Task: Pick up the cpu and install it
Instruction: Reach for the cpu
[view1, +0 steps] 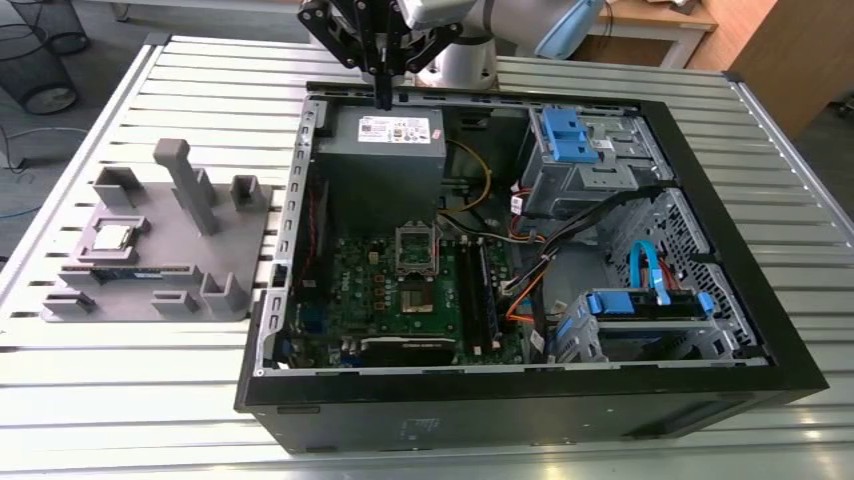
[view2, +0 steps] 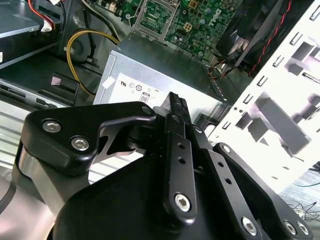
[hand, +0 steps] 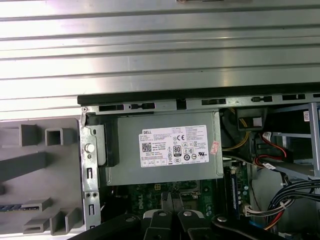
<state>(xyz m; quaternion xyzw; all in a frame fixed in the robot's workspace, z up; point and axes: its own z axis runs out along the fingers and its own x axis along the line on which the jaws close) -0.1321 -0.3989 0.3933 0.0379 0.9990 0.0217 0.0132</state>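
Observation:
The cpu (view1: 110, 237), a small silvery square chip, lies flat in a recess of the grey holder tray (view1: 174, 285) at the exterior view's left. My gripper (view1: 384, 98) hangs shut over the far edge of the open computer case, above the grey power-supply box (view1: 380, 140), with nothing between its fingers. It is far from the cpu. In the second wrist view the black fingers (hand: 165, 202) (view2: 177, 107) stand pressed together over the power-supply box (hand: 165, 150). The open socket (view1: 418, 250) sits in the middle of the green motherboard (view1: 354, 285).
The case (view1: 534, 400) lies on its side on a slatted metal table (view1: 120, 400). Blue drive cages (view1: 587, 150) and cable bundles (view1: 561, 240) fill its right half. A green memory stick (view1: 134, 270) lies on the tray among upright grey blocks (view1: 187, 185).

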